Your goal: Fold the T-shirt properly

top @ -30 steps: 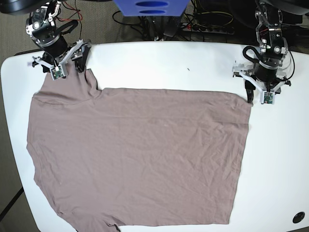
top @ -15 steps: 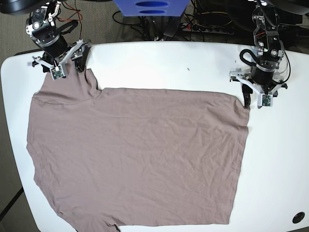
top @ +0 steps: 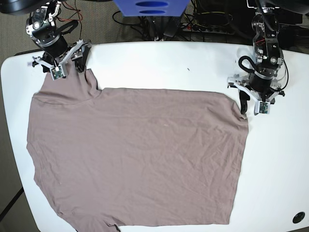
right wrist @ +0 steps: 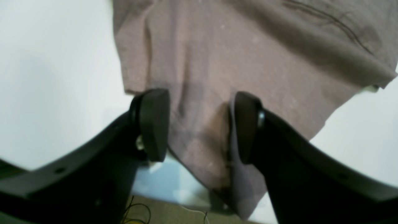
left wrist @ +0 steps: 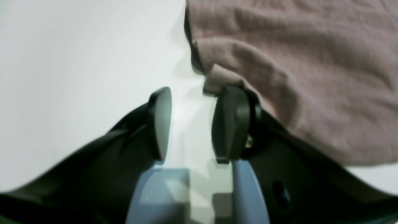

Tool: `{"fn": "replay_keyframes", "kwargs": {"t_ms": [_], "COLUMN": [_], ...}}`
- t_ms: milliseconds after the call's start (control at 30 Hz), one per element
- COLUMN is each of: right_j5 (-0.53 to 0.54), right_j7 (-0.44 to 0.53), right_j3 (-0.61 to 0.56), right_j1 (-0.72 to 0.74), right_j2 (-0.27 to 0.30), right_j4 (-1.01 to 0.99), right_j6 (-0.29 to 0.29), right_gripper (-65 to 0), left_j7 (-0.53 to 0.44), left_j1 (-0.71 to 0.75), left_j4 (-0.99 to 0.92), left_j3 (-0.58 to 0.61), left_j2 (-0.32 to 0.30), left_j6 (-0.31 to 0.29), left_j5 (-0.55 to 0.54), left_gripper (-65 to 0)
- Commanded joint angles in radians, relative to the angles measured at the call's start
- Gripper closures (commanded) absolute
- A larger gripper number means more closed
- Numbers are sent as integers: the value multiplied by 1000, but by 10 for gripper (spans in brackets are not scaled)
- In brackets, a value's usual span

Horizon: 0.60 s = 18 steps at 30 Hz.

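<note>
White table [top: 145, 63], taupe T-shirt [top: 140, 159] spread flat, faintly wrinkled

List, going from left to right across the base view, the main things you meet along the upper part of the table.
right gripper → T-shirt → left gripper, all on the white table.

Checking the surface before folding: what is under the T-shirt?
The T-shirt lies spread on a white table, bare around its edges. Whatever sits beneath the fabric is covered and cannot be seen; its lower-left part runs out of frame.
</note>
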Motion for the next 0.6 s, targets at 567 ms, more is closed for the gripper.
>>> {"fn": "replay_keyframes", "kwargs": {"t_ms": [567], "right_j5": [-3], "right_j7": [-1], "right_j3": [1], "right_j1": [-5], "right_j2": [5], "right_j4": [9], "right_j6": [6], "right_gripper": [-330], "left_j7": [11], "left_j1": [27], "left_j4": [17], "left_j3": [-13], "left_j2": [-7], "left_j6": [7], "left_j5": [10], "left_gripper": [-256]}}
